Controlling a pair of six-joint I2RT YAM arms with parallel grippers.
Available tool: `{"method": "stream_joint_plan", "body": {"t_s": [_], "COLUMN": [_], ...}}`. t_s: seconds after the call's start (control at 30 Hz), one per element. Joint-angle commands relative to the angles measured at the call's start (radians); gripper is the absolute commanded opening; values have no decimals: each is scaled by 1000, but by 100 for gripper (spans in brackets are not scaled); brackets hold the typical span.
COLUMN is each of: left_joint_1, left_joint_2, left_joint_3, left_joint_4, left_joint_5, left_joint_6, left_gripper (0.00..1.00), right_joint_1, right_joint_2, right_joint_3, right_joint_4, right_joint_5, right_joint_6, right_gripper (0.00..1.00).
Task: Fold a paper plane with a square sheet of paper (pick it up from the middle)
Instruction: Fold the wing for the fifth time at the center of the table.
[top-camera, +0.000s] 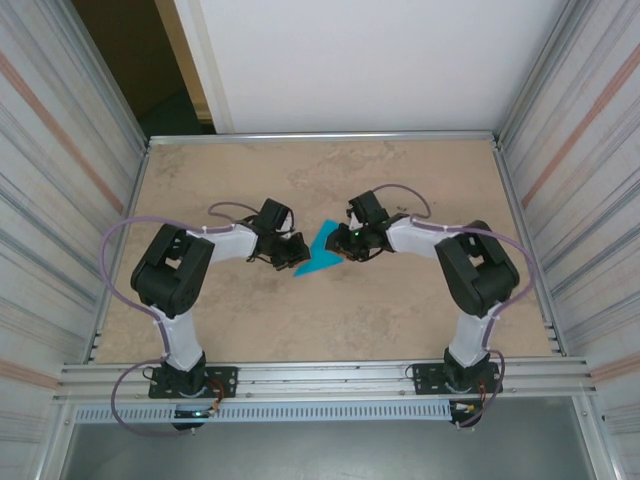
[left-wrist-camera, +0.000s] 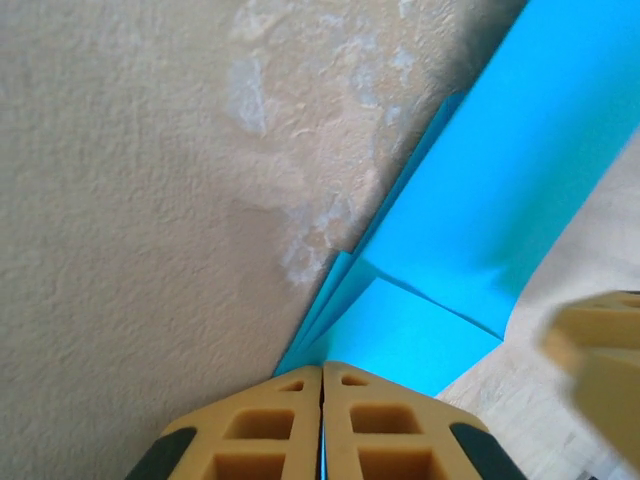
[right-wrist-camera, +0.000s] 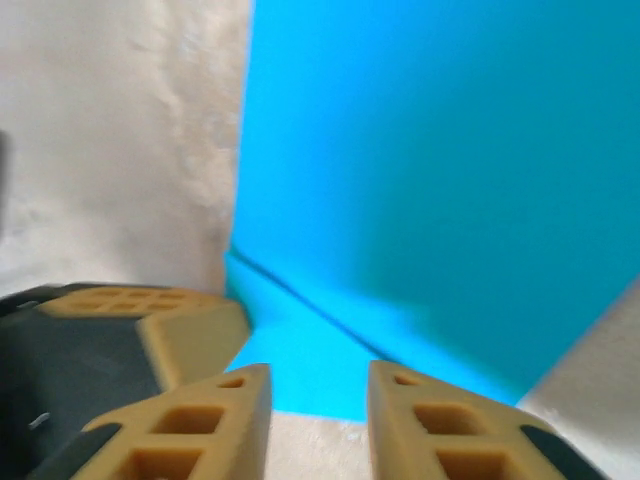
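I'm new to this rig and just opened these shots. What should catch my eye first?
The bright teal-blue paper, already creased into layers, stands out at the middle of the beige table. The left end effector is pinched shut on its folded corner; the right end effector faces it with fingers apart.

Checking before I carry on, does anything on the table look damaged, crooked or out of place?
Nothing spilled or torn. The blue paper sits folded mid-table. The only oddity is a pale, worn patch on the table beside the paper's edge.
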Motion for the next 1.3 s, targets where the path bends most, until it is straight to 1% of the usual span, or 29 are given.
{"method": "stream_joint_plan", "body": {"t_s": [0.0,0.1,0.2,0.3,0.43,0.53,0.57,0.87,1.0,1.27], "left_joint_1": [11,25,47,67,76,79,79,81,80,80], "left_joint_2": [13,15,9,-2,-7,-5,-5,-1,2,5], "left_joint_3": [-59,-100,-145,-174,-189,-196,-200,-203,-202,-199], "left_joint_4": [63,137,215,254,263,272,277,287,287,290], "left_joint_5": [10,44,85,103,108,115,117,125,125,128], "left_joint_6": [-99,-169,-239,-269,-277,-280,-282,-280,-280,-277], "left_gripper": [9,10,10,10,10,10,10,10,10,10], "right_joint_1": [-29,-45,-45,-41,-37,-33,-30,-20,-18,-17], "right_joint_2": [-116,-160,-175,-158,-104,-63,-51,-9,12,23], "right_joint_3": [-70,-149,-199,-208,-197,-174,-165,-154,-159,-192], "right_joint_4": [76,130,162,177,210,224,225,241,282,384], "right_joint_5": [56,59,58,36,3,-23,-25,-29,-56,-70], "right_joint_6": [74,147,206,226,244,250,251,266,282,303], "right_gripper": [41,48,51,51,49,42,41,39,35,33]}}
